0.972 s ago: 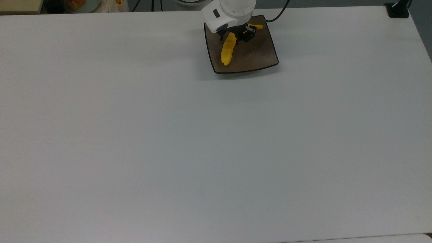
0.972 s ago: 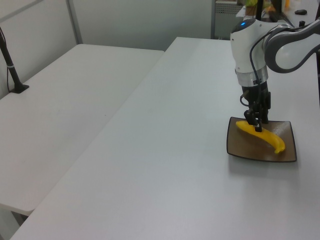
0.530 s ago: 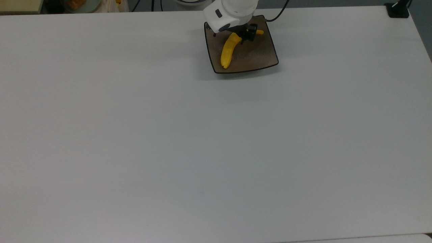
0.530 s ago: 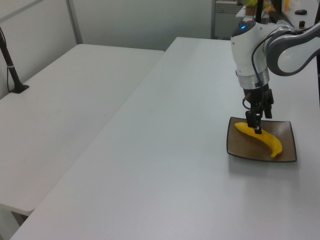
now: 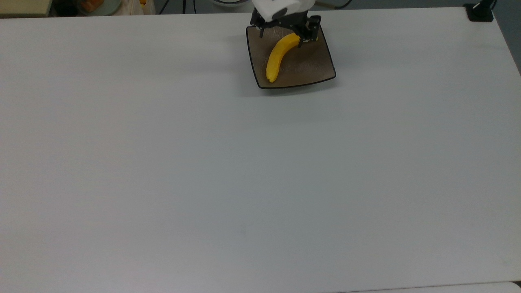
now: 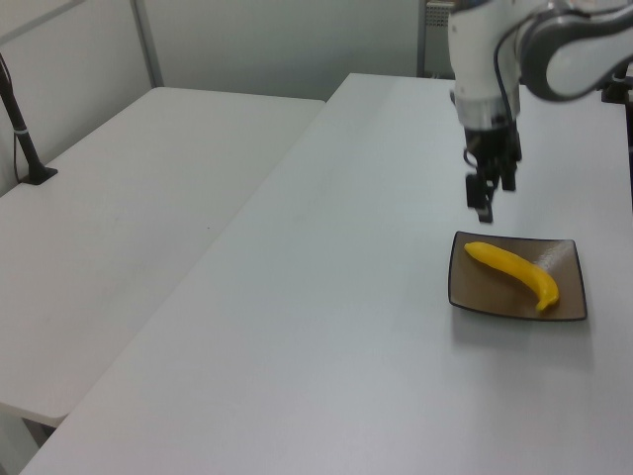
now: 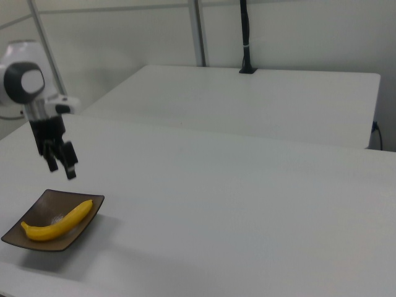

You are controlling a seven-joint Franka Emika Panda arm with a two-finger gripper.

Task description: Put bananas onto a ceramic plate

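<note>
My jaws are spread apart and empty, pointing down, gripper point(image 6: 483, 203) hanging clear above the ceramic plate point(image 6: 473, 295) with air between my fingertips and everything below. In the right view my gripper point(image 7: 60, 164) sits above the plate's far edge, fingers visibly separated. In the top view my gripper point(image 5: 285, 30) overlaps the upper edge of the plate and covers the banana's upper end.

The banana point(image 6: 514, 273) lies flat inside the plate, nothing touching it. In the left view it runs diagonally from the plate's upper left toward its lower right, the curved end near the left view's right rim. In the top view the banana point(image 5: 278, 56) runs from the plate's upper middle down to its lower left, lower tip close to the rim of the ceramic plate point(image 5: 317, 69). In the right view the banana point(image 7: 58, 221) spans most of the ceramic plate point(image 7: 25, 240), pointed end toward the right view's left.

The plate is square, brown, glossy, with a thin black rim, resting flat on the white counter point(image 5: 260, 183), near the top view's upper edge. A second white counter point(image 6: 109, 257) stands beside it on the left view's left, and a black post point(image 7: 245, 37) rises at the far side in the right view
</note>
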